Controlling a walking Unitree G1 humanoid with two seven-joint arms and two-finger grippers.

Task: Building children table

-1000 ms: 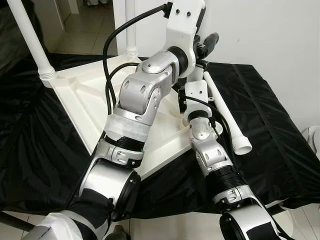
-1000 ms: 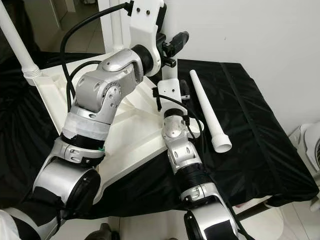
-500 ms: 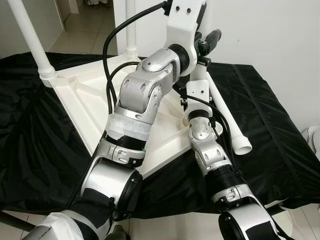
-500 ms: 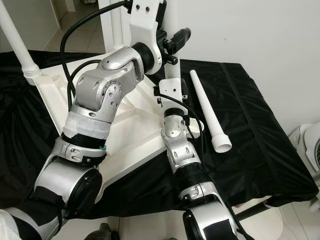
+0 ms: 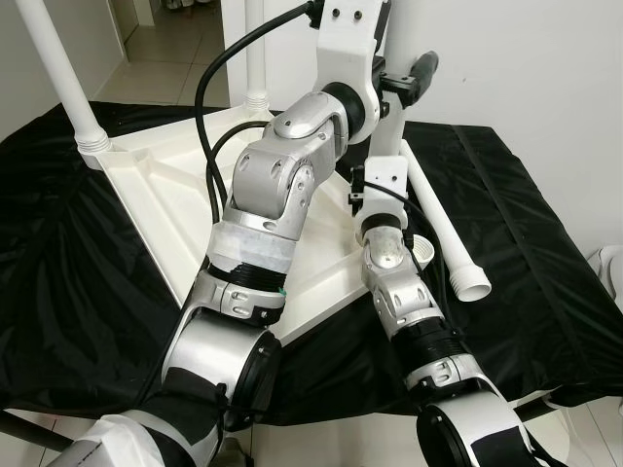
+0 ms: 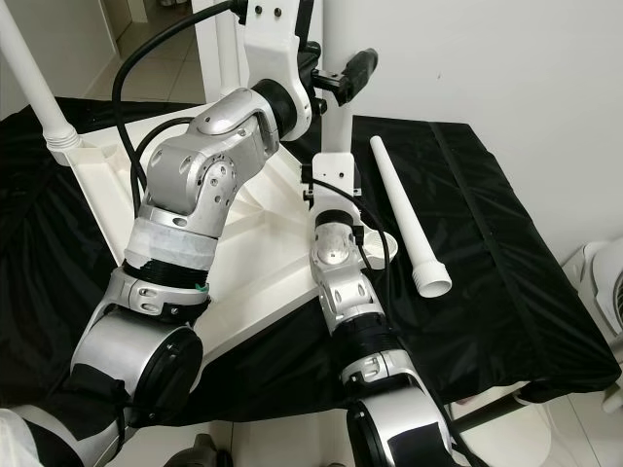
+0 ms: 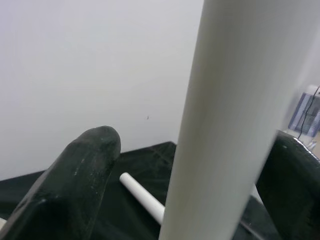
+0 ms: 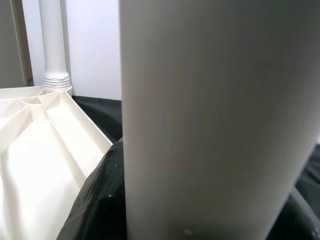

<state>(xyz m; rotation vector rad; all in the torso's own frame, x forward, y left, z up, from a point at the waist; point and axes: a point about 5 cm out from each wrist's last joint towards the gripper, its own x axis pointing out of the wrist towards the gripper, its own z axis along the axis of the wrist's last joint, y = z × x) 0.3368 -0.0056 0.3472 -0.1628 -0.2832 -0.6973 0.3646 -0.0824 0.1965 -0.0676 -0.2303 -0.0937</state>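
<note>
The upturned white tabletop (image 5: 165, 190) lies on a black cloth (image 6: 506, 263), with two legs (image 5: 60, 78) already standing at its far corners. By its still empty near right corner a third leg (image 7: 225, 120) is held upright in the air. The left tool (image 7: 190, 175) is open around this upright leg high up, one black finger (image 7: 75, 175) on each side. The right tool (image 8: 190, 220) clasps the same leg lower, near the tabletop. A loose leg (image 6: 407, 224) lies on the cloth just right of that corner.
</note>
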